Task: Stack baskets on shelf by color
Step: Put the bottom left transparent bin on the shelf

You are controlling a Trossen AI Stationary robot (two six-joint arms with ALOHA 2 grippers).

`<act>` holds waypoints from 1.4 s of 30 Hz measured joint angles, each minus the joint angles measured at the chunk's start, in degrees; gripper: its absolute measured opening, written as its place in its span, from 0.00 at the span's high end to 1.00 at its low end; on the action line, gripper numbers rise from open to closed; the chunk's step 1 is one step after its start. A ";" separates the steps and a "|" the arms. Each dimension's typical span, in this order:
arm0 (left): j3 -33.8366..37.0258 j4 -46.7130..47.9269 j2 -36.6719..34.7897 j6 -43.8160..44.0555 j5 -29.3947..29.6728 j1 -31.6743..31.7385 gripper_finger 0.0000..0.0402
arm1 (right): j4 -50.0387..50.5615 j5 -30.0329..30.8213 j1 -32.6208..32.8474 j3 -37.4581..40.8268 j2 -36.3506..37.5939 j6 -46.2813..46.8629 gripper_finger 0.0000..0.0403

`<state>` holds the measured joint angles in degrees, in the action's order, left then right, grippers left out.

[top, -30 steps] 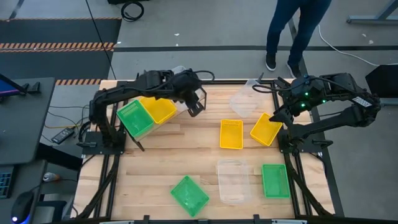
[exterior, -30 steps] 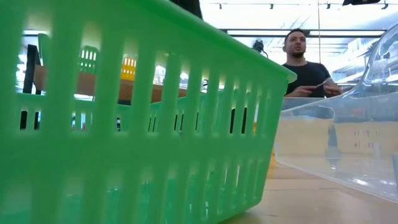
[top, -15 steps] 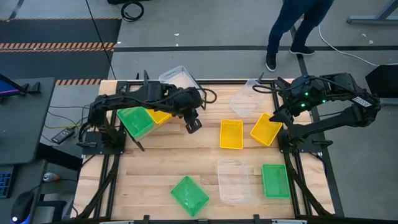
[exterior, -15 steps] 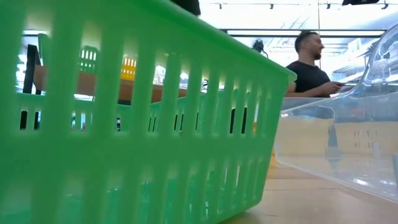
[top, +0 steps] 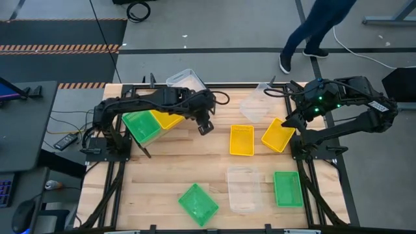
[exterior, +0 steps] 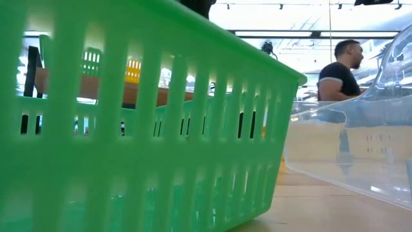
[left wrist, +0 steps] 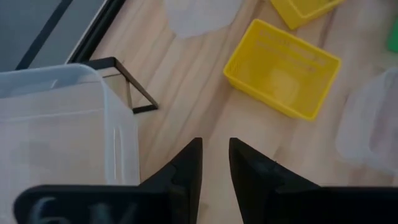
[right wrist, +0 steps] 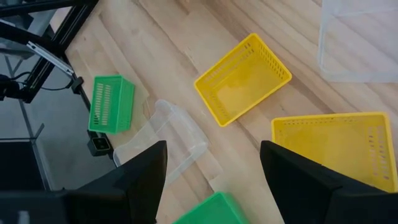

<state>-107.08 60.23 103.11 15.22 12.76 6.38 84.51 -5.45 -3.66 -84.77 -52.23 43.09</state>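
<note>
Now between baskets: left end effector [top: 205, 127] nearly closed, empty, beside shelf [top: 170, 110]. Right end effector [top: 290, 116] wide, empty. Next: yellow basket [top: 242, 140], well beyond shelf.

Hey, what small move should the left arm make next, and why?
Probably travel on toward the yellow basket lying in the table's middle. The left tool is empty with fingers nearly together, a clear basket already sits on the shelf, and that yellow one lies nearest.

A person [top: 316, 29] walks behind the table [top: 169, 170]; cables [top: 138, 9] lie on the floor.
</note>
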 joint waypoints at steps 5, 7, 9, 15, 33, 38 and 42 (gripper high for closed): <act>2.19 -4.35 0.00 -1.65 0.08 2.04 0.80 | 0.00 0.52 0.01 0.01 0.02 0.24 0.35; 2.98 -5.75 0.02 -1.97 0.06 2.85 0.80 | 0.00 1.15 0.00 0.00 0.00 0.64 0.35; 3.58 -7.53 0.02 -1.98 0.06 3.54 0.81 | 0.00 1.35 0.00 0.01 0.02 0.99 0.35; 4.14 -8.80 0.02 -3.79 0.63 5.01 0.81 | 0.00 1.36 0.01 0.01 0.02 1.77 0.35; -1.05 -11.85 -0.74 -4.46 -14.29 4.74 0.86 | 0.00 2.45 0.01 0.02 0.02 3.28 0.35; -1.02 -6.31 0.56 -8.36 -14.16 4.20 0.87 | 0.00 2.45 0.01 0.01 -0.12 3.28 0.35; -0.95 0.68 2.70 -8.90 -9.63 5.73 0.88 | 0.00 2.44 0.01 0.00 -0.15 3.28 0.35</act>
<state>-108.03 60.92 105.81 6.33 3.13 12.11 84.51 -3.01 -3.66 -84.77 -52.38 46.37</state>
